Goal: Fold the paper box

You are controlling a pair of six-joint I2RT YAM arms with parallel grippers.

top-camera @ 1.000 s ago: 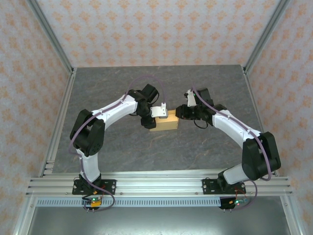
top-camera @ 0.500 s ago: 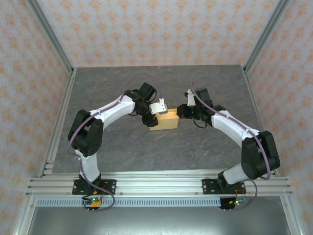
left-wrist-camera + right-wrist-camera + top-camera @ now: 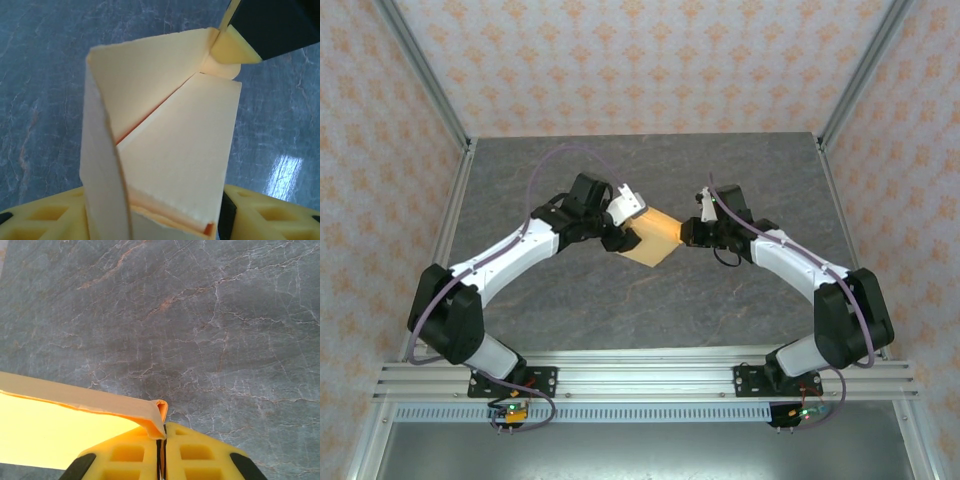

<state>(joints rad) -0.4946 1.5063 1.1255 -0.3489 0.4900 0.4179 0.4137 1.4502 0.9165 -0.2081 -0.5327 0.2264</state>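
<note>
At the tip of the right gripper (image 3: 161,440), clamped on it, is a corner flap of the paper box (image 3: 55,432), aloft; the left gripper (image 3: 160,222) straddles its other end, grip unclear. Probably light, crease-prone card: hold folded edges.

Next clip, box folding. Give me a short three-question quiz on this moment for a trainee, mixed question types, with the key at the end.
1. True or false: the right gripper is shut on a thin edge of the paper box.
2. In the top view, the paper box is: A) lying alone, far from both arms; B) turned cornerwise, like a diamond, between the two grippers; C) stacked on a second box.
3. In the left wrist view, what sits between the fingers of the left gripper?

Key: 1 true; 2 B; 3 the paper box.
</note>
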